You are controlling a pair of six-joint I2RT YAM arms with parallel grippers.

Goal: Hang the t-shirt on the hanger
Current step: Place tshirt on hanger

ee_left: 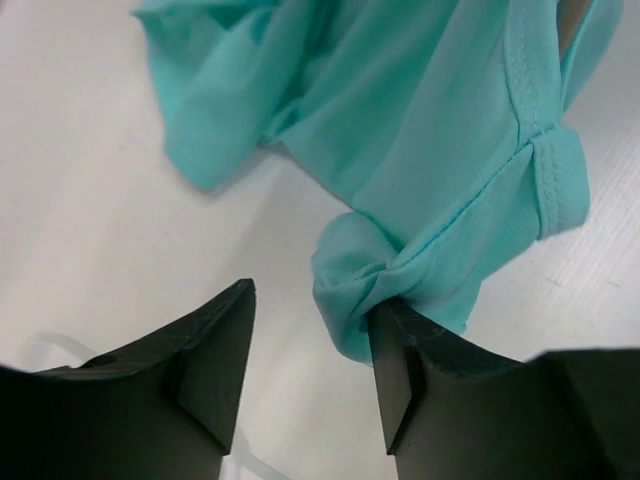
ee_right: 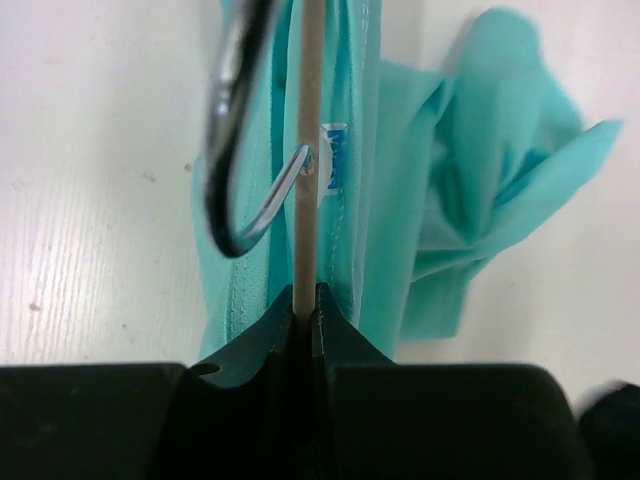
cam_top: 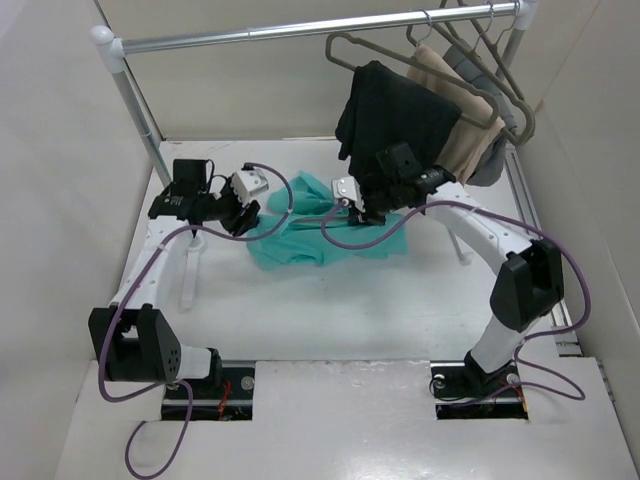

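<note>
Soft teal t-shirt [cam_top: 300, 235] crumpled near far edge of worktop [cam_top: 330, 320]. Left gripper [ee_left: 312, 310] spread apart, touching its bunched cloth. Right gripper [ee_right: 303, 300] clamped on slim taupe hanger [ee_right: 310, 120].

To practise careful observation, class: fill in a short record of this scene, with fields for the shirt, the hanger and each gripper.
t-shirt: teal, crumpled on the table
hanger: edge-on over the t-shirt, hook visible
right gripper: shut on hanger
left gripper: open, one finger against a t-shirt fold
rail: holds black, tan, grey clothes

Bright, even overhead light; soft shadows; blurred wrist-view foregrounds.
</note>
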